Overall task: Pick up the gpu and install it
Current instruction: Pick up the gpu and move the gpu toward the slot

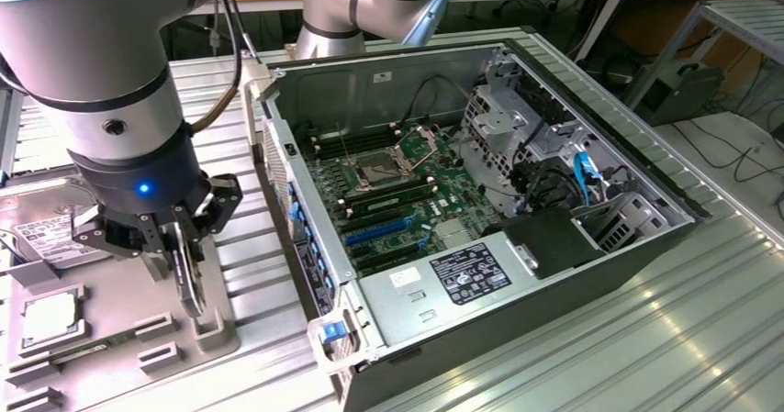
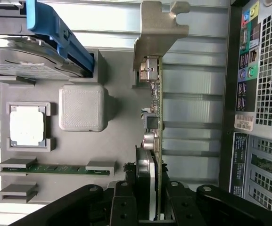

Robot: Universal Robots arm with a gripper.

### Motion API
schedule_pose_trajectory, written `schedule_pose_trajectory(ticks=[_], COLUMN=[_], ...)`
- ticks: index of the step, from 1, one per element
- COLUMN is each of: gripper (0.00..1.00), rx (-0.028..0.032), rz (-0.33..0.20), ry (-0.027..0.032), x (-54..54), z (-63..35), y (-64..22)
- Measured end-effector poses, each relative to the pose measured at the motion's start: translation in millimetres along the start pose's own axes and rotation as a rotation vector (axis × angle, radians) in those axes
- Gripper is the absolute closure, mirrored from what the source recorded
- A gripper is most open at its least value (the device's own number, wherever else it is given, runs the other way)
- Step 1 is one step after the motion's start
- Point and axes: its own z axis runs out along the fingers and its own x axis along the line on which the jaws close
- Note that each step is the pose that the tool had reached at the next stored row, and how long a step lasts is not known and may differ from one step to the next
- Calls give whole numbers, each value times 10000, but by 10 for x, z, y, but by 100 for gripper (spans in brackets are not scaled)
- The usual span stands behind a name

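Note:
The gpu is a thin board seen edge-on, its silvery bracket at the end farthest from the fingers. My gripper is shut on it, one black finger on each flat side. In the exterior view the gripper hangs over the grey parts tray at that view's left, with the gpu standing upright below the fingers. I cannot tell whether the card is clear of the tray. The open computer case lies just to the exterior view's right, its blue slots exposed on the motherboard.
On the tray sit a square CPU chip, a hard drive with a blue clip, a green memory stick and a grey block. The case's rear panel is close beside the card. Ribbed metal tabletop surrounds everything.

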Motion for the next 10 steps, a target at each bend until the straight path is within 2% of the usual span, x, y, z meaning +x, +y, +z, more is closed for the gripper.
schedule_pose_trajectory(ticks=[4,5,6,10], gripper=[72,72,72,72], rx=[0,-1,-1,-1], rz=[0,0,0,0], ry=[1,0,1,1], x=[0,0,0,0], z=[-123,-177,-276,-332], y=[-13,-16,-15,-18])
